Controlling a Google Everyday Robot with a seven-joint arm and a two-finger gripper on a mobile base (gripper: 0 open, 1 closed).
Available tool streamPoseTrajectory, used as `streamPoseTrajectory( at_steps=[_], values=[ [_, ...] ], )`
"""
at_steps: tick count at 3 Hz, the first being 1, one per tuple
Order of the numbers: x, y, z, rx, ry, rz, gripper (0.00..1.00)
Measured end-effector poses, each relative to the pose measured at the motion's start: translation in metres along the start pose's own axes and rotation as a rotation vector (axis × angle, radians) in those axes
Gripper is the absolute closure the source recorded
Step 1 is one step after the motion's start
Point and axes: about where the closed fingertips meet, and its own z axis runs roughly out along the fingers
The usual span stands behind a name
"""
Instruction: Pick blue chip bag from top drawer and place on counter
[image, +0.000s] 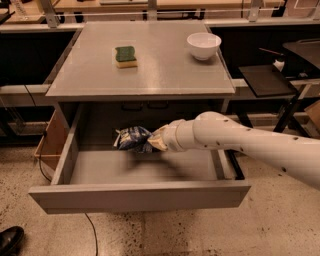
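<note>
The blue chip bag (131, 138) is crumpled dark blue foil with white markings. It hangs above the floor of the open top drawer (140, 195), under the counter's front edge. My gripper (150, 143) reaches in from the right on a white arm and is shut on the bag's right end, holding it lifted off the drawer floor. The fingers are mostly visible at the bag. The counter (165, 70) is a flat grey tabletop above the drawer.
A green-and-yellow sponge (125, 55) lies on the counter's left half. A white bowl (203, 45) stands at its back right. A black side tray (265, 80) sits to the right. A wooden box (50, 142) is left of the drawer.
</note>
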Motion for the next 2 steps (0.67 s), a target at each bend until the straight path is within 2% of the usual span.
streamPoseTrajectory(
  at_steps=[1,2],
  values=[
    [-0.009,0.011,-0.038,-0.006,0.007,-0.040,1.00],
    [-0.015,0.012,-0.091,0.023,0.046,-0.073,1.00]
  ],
)
